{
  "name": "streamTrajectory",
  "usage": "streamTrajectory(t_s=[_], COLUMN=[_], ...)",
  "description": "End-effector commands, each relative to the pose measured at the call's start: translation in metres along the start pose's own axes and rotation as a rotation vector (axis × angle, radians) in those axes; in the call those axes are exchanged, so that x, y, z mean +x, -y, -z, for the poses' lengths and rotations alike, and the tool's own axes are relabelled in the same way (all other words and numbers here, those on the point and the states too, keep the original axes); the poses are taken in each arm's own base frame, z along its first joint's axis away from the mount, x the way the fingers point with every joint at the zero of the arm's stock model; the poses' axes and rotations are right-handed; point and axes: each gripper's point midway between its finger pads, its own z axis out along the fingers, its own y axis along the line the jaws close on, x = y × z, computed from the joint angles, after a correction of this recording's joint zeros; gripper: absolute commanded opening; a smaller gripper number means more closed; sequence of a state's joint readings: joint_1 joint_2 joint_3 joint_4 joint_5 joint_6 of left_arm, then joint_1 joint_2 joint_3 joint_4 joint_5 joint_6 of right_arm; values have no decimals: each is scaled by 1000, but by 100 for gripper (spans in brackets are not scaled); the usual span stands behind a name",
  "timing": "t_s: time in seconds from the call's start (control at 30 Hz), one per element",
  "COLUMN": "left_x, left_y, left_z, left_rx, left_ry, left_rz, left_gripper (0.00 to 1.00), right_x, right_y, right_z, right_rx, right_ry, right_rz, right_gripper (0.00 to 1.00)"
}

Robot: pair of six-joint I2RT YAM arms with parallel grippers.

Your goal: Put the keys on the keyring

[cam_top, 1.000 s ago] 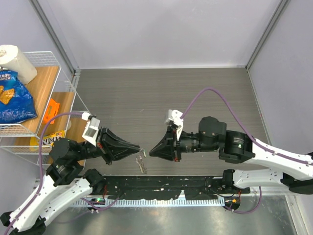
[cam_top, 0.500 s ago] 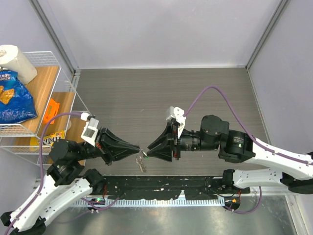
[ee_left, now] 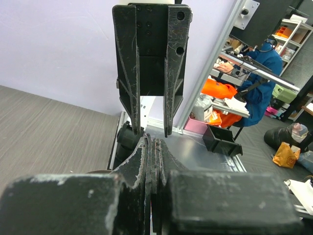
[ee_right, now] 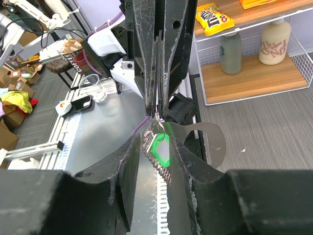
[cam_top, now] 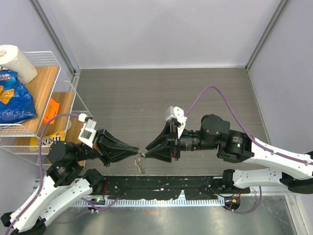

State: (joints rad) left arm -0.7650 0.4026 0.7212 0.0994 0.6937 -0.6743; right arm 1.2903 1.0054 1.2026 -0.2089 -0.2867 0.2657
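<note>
**Right wrist view, centre.** The left gripper (ee_right: 156, 108), its jaws pressed together, pinches the keyring (ee_right: 157, 117) at its tips. The green key (ee_right: 159, 147) hangs just below, at lower centre. The right gripper (ee_right: 155, 141) is narrowly parted, with a finger either side of the key. For a sound grip, it should close squarely on the green head while the ring is held steady. Whether the key is already threaded cannot be told.

We see wire rack (cam_top: 44, 52) at left of grey table (cam_top: 161, 93); paper towel roll (cam_top: 17, 61), blue chip bag (cam_top: 12, 98), orange packet (cam_top: 50, 110) on it, yellow candy bag (ee_right: 214, 17) lower.
</note>
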Motion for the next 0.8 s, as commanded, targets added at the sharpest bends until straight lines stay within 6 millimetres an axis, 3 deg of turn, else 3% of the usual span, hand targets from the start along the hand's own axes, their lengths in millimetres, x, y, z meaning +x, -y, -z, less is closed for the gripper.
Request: streamTrajectory(t_s=[0.0, 0.5, 0.63, 0.77], left_x=[-12, -12, -13, -13], left_y=[14, 17, 17, 16], left_z=[1, 1, 1, 1], left_rx=[55, 68, 70, 69], left_ry=[43, 51, 50, 52], left_rz=[-42, -42, -41, -42], left_gripper=[0, 0, 0, 0], right_x=[-29, -28, -28, -27], right_y=[-13, -15, -17, -19], right_z=[0, -9, -10, -12], right_rx=[-42, -71, -85, -95], right_ry=[85, 80, 82, 78], right_rz=[19, 11, 7, 5], right_gripper=[37, 36, 30, 17])
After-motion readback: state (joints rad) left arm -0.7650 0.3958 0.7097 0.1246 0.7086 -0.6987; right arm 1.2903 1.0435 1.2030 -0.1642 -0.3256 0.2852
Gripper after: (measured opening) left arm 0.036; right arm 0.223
